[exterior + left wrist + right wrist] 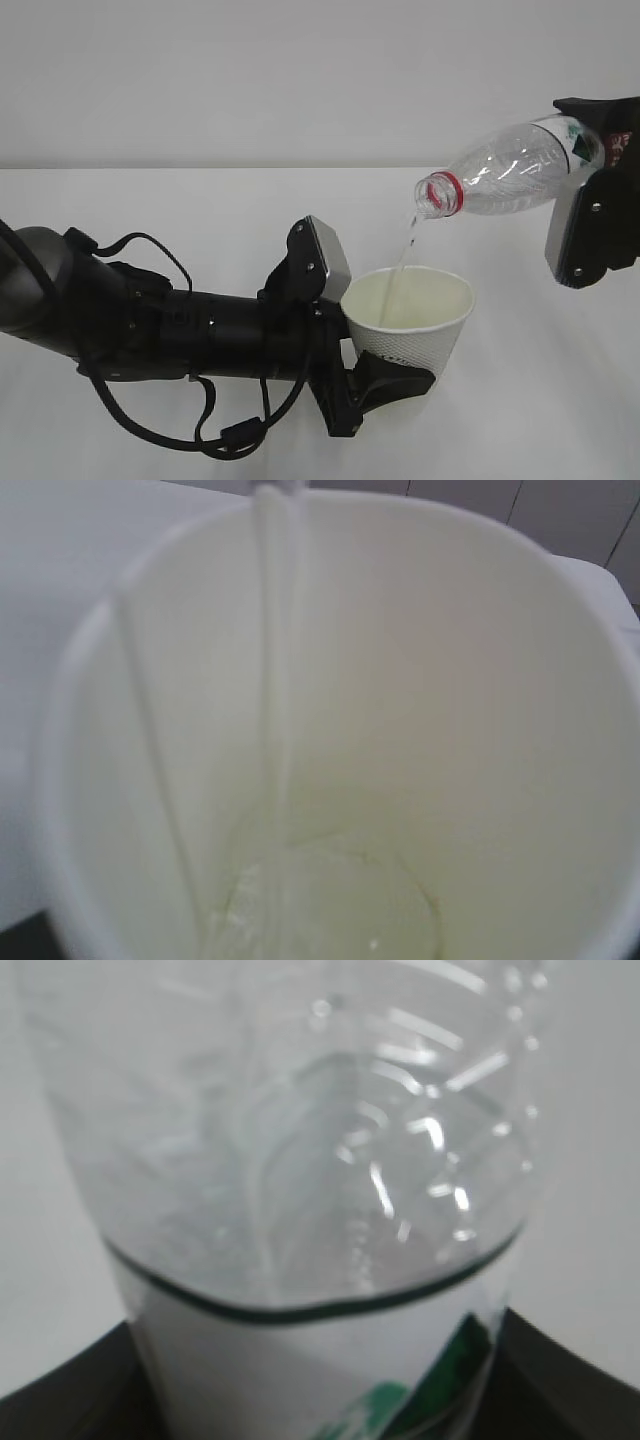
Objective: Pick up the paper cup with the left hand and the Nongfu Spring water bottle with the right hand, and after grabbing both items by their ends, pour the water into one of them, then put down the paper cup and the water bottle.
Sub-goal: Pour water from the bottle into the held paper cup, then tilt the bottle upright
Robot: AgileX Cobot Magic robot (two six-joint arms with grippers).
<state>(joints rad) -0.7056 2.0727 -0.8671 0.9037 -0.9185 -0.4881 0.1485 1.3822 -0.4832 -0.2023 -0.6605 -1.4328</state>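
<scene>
Water (405, 255) falls in a thin stream from the mouth of the Nongfu Spring water bottle (510, 170) into the paper cup (410, 320) below — the stream meets the cup's cream inner wall on its left side. Bottle is tipped past level, uncapped mouth and red neck ring pointing down-left, body rising to the right edge of the exterior view. Right hand (590, 195) clamps it at the labelled end; black jaws sit on either side of the white-and-green label in the right wrist view, closed on the bottle. Clear upper part of the bottle (300, 1130) fills that view, ribbed and glinting.

Cup is held up off the white table (150, 200), nearly upright, leaning slightly. Left hand (385, 375) grips it low on the body, black fingers (395, 378) wrapping the dimpled lower wall, grey plate (328, 262) just beside the rim. Dark print shows faintly just above the black finger.

Left wrist view looks straight down into the cup (420, 680): stream (275, 650) runs down the inner wall, shallow pool at the bottom.
</scene>
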